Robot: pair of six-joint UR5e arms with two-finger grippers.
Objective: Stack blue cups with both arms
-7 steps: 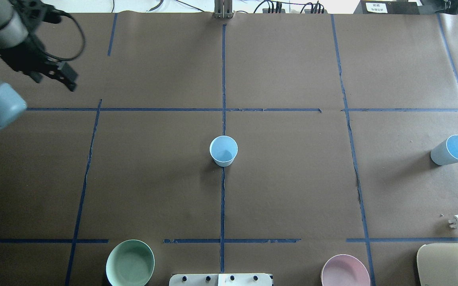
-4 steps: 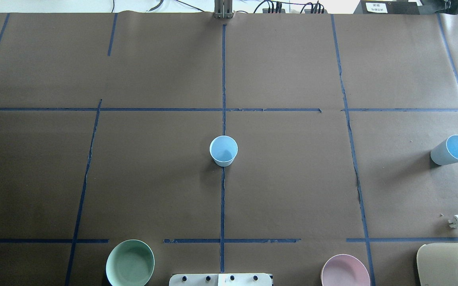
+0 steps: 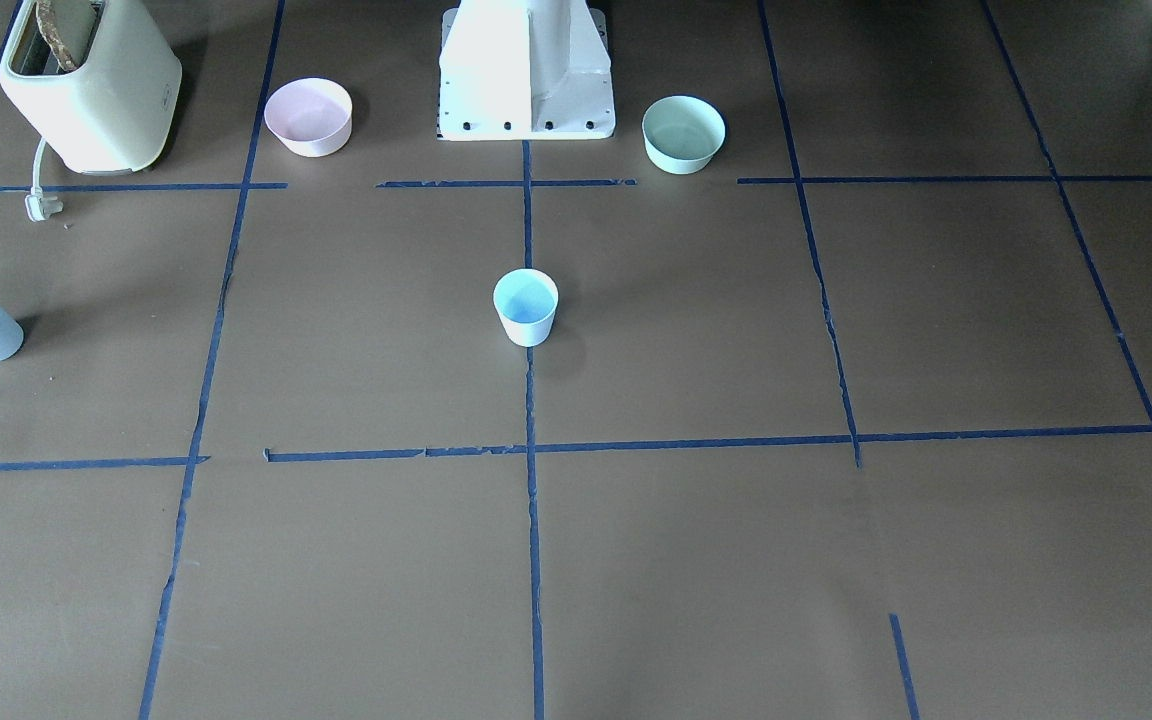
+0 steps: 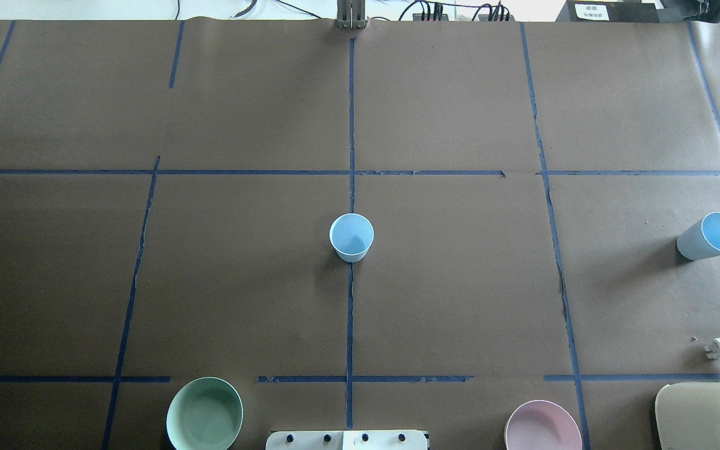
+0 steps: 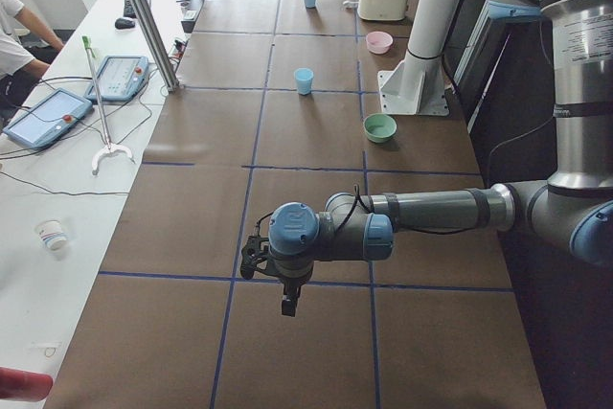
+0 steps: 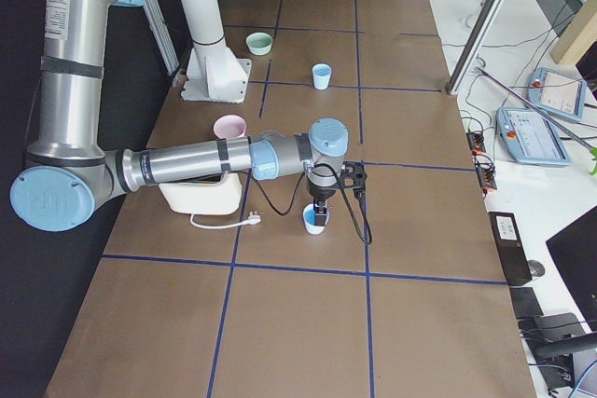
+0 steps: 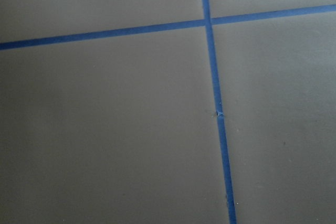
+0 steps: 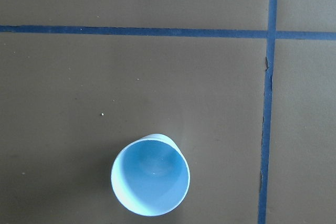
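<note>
One blue cup stands upright at the table's middle, on the centre tape line; it also shows in the front view. The second blue cup stands near the table's right edge. The right wrist view looks straight down into it, with no fingers in sight. In the exterior right view my right gripper hangs just over this cup; I cannot tell if it is open. In the exterior left view my left gripper points down over the table's left end, far from both cups; its state is unclear.
A mint green bowl and a pink bowl flank the white pedestal at the near edge. A cream toaster with its loose plug stands at the near right corner. Blue tape lines grid the brown table.
The left arm, seen at the overhead view's top left one second ago, has left that view. Both cups stay where they were.
</note>
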